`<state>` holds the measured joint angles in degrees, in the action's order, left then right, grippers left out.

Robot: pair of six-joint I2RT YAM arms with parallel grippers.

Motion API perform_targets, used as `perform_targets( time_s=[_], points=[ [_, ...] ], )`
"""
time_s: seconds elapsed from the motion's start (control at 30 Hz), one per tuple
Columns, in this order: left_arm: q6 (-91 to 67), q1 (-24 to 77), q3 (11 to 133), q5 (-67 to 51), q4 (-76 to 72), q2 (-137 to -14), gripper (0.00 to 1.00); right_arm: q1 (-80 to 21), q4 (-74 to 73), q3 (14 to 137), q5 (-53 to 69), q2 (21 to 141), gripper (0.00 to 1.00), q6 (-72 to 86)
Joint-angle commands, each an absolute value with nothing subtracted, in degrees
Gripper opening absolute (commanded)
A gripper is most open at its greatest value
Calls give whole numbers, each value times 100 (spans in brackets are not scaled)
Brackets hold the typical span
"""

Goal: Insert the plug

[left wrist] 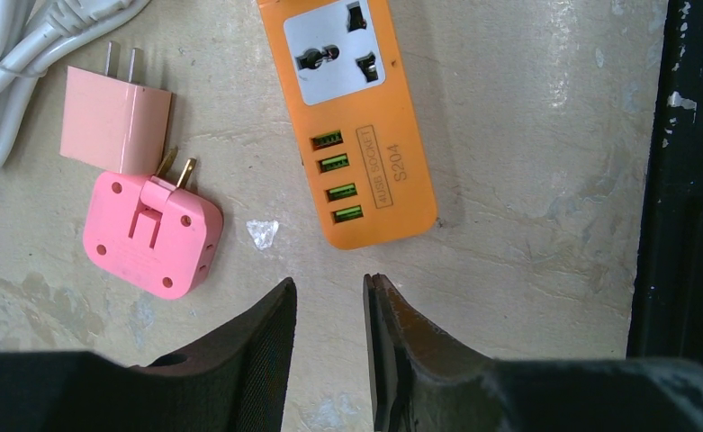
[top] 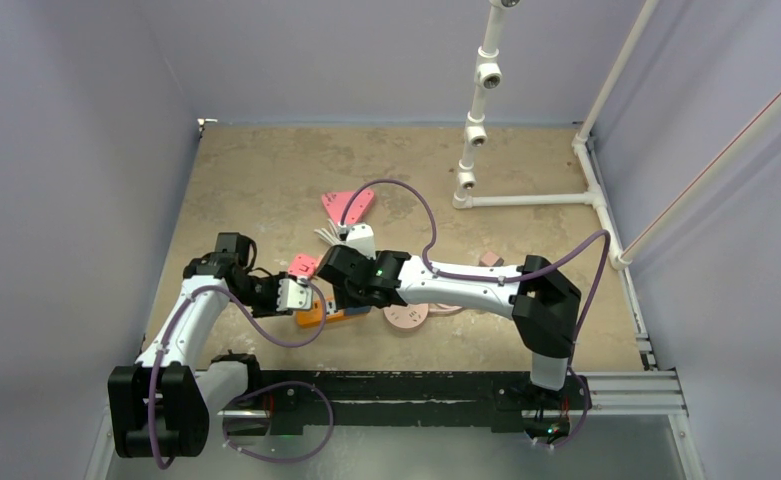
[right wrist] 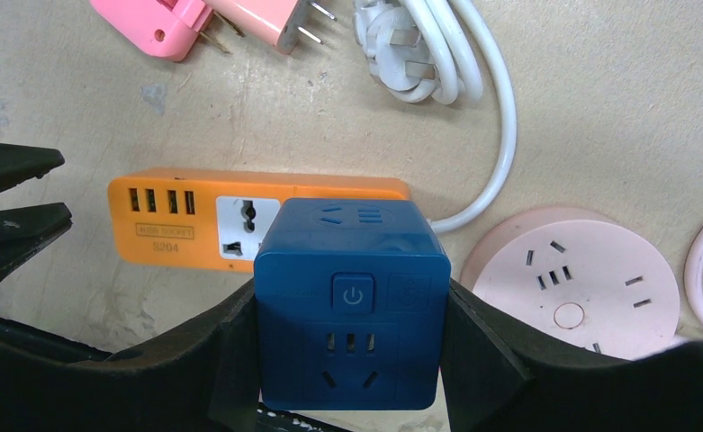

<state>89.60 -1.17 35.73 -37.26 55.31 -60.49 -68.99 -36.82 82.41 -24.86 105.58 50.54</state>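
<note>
An orange power strip (right wrist: 176,220) with a white universal socket and several USB ports lies flat on the table; it also shows in the left wrist view (left wrist: 356,135) and the top view (top: 326,316). My right gripper (right wrist: 350,288) is shut on a blue cube plug adapter (right wrist: 352,315) and holds it over the strip's right part, next to the white socket. Its prongs are hidden. My left gripper (left wrist: 329,288) is open and empty, just off the strip's USB end. In the top view the left gripper (top: 301,297) and right gripper (top: 338,270) are close together.
Two pink adapters (left wrist: 154,229) and a coiled white cable with plug (right wrist: 419,54) lie beside the strip. A round pink socket (right wrist: 572,279) lies to its right. A pink triangle (top: 348,205) and a white pipe frame (top: 526,200) stand farther back.
</note>
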Motion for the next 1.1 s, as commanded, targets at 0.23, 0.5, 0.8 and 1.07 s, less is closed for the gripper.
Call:
perform_targets(
  time_s=[0.23, 0.5, 0.8, 1.07],
  points=[
    [9137, -144, 3499, -3955, 5501, -5950, 31, -6925, -3647, 8192, -2694, 10481, 0, 5161],
    [9154, -137, 3472, -3955, 5444, -5963, 30, -7060, -3639, 8106, -2681, 10703, 0, 5308],
    [9133, -141, 3515, -3955, 5403, -6036, 28, -7153, -3638, 8086, -2744, 10936, 0, 5317],
    [9135, -140, 3498, -3999, 5357, -6081, 26, -7241, -3621, 8060, -2786, 11177, 0, 5175]
  ],
)
